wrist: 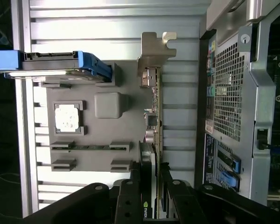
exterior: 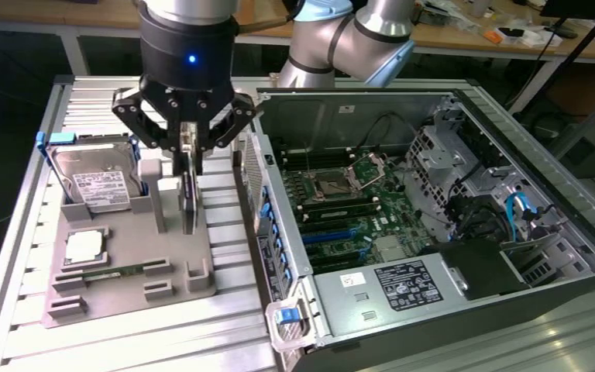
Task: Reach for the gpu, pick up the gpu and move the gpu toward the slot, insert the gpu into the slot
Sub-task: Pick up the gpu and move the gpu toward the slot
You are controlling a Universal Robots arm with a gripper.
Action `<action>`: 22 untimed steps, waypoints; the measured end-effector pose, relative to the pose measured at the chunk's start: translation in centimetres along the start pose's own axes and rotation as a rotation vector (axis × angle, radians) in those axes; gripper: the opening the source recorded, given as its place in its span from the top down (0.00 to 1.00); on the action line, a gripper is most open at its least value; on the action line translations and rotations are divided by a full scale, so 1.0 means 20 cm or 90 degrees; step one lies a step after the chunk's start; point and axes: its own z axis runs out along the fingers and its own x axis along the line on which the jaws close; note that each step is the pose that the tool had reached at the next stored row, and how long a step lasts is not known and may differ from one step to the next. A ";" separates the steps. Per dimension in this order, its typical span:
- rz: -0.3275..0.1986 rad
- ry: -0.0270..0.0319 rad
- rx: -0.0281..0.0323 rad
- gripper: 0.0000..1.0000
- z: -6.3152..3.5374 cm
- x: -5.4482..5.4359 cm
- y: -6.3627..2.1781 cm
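Note:
The gpu (exterior: 189, 203) hangs on edge above the grey holder tray (exterior: 122, 304), to the exterior view's left of the open computer case. In the wrist view the gpu (wrist: 152, 114) appears edge-on, silver bracket at its far end and black cooler near the fingers. My gripper (exterior: 187, 167) sits straight over it, one finger against each face of the card, shut on it; in the wrist view the gripper (wrist: 150, 189) clamps the cooler end. The card's lower edge is clear of the holder. The blue slot (exterior: 331, 232) lies on the green motherboard (exterior: 365, 194) inside the case.
A silver hard drive (exterior: 96, 182) in a blue caddy stands upright at the tray's back. A square CPU chip (exterior: 86, 246) and a narrow memory stick (exterior: 111, 271) lie on the tray. The case's rear wall (exterior: 266, 194) rises between tray and motherboard. A power supply (exterior: 401, 283) fills the case's near end.

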 end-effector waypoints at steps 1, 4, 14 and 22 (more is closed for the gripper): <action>0.000 0.0000 0.0013 0.73 -0.018 0.00 0.000; 0.000 0.0001 0.0053 0.73 -0.077 0.01 -0.001; 0.001 0.0002 0.0194 0.73 -0.299 0.02 -0.005; 0.002 0.0003 0.0285 0.73 -0.478 0.03 -0.010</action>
